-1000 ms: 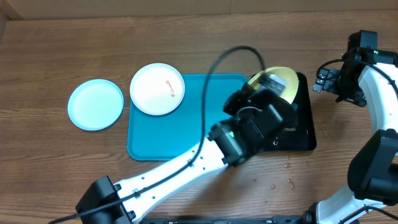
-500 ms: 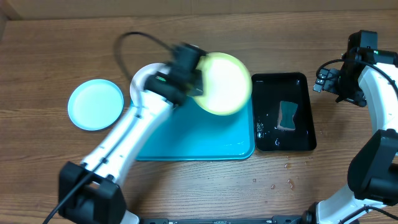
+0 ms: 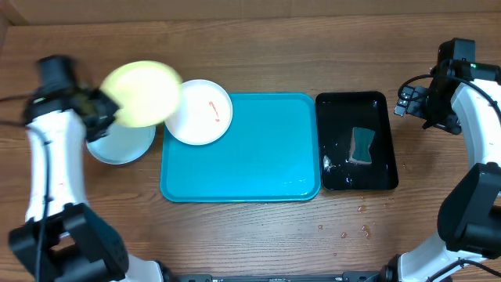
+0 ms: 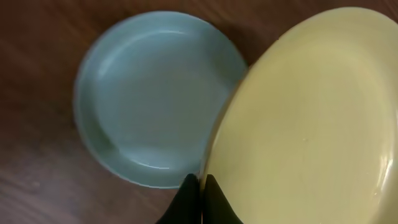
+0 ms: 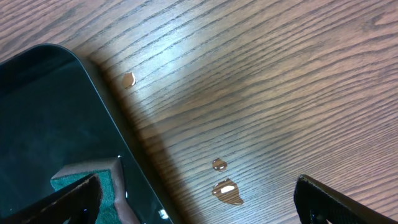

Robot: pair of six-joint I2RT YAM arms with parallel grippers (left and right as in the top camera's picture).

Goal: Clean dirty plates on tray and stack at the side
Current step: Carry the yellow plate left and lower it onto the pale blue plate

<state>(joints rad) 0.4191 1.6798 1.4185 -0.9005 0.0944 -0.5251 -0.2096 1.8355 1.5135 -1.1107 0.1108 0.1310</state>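
Far left: left pincer pinching the rim of the yellow-green plate, fingertips pressed close with the plate edge between them. The plate is held up off the worktop, blurred in the overhead view. It hangs above the pale blue plate and covers its upper part; the left wrist view shows the blue one lying flat on the wood, below and left of the yellow one. The yellow plate's right edge also overlaps the left edge of the white plate.

White plate sits across the upper left corner of the turquoise tray, partly over the rim, with a small orange-red smear on it.

Just right of the tray: black tray, wet, with a green sponge in it. Water drops on the wood below it.

Far right: right pincer spread wide, holding nothing, raised over the worktop beside the black tray's corner.
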